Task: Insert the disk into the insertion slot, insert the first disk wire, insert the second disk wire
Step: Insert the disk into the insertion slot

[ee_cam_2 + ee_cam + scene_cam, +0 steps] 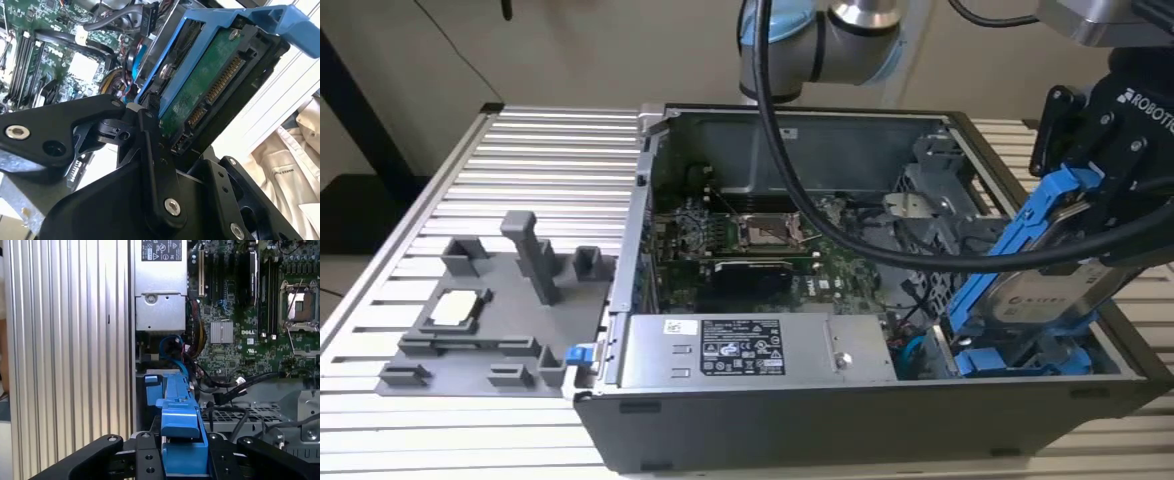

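Observation:
The disk, a silver drive in a blue carrier frame, hangs tilted at the case's corner on the exterior view's right. Its lower end dips into the insertion slot and its upper end sticks out above the case wall. My gripper is shut on the upper part of the carrier. The second wrist view shows the disk's green circuit board and its connector end between my fingers. In the first wrist view the blue carrier runs edge-on from my gripper towards the bay. A blue cable and black leads lie loose beside the bay.
A grey power-supply box sits along the case's near side, beside the slot. The motherboard fills the case floor, with a perforated grey cage close by. My arm's black cable crosses over the case. A grey fixture rests on the slatted table.

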Available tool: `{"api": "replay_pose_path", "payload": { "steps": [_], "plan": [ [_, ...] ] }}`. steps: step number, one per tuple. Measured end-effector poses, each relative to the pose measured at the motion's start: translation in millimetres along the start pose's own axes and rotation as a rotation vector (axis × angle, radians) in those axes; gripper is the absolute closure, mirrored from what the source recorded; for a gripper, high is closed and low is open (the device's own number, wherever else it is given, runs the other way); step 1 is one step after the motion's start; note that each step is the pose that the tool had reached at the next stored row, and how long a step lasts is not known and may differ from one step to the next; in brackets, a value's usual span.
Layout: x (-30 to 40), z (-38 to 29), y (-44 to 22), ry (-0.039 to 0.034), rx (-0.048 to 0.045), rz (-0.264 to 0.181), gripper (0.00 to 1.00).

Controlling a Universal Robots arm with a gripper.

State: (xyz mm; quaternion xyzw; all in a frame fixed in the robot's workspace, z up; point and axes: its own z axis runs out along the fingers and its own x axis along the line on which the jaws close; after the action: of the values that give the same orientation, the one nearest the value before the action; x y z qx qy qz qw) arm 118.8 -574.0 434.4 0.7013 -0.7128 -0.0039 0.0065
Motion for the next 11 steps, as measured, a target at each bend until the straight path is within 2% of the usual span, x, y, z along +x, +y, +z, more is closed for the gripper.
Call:
{"api": "replay_pose_path", "payload": {
  "steps": [11],
  "plan": [
    [-0.1, 10.7, -2.4, 0.0, 0.0003, -0.003, 0.67]
  ]
}}
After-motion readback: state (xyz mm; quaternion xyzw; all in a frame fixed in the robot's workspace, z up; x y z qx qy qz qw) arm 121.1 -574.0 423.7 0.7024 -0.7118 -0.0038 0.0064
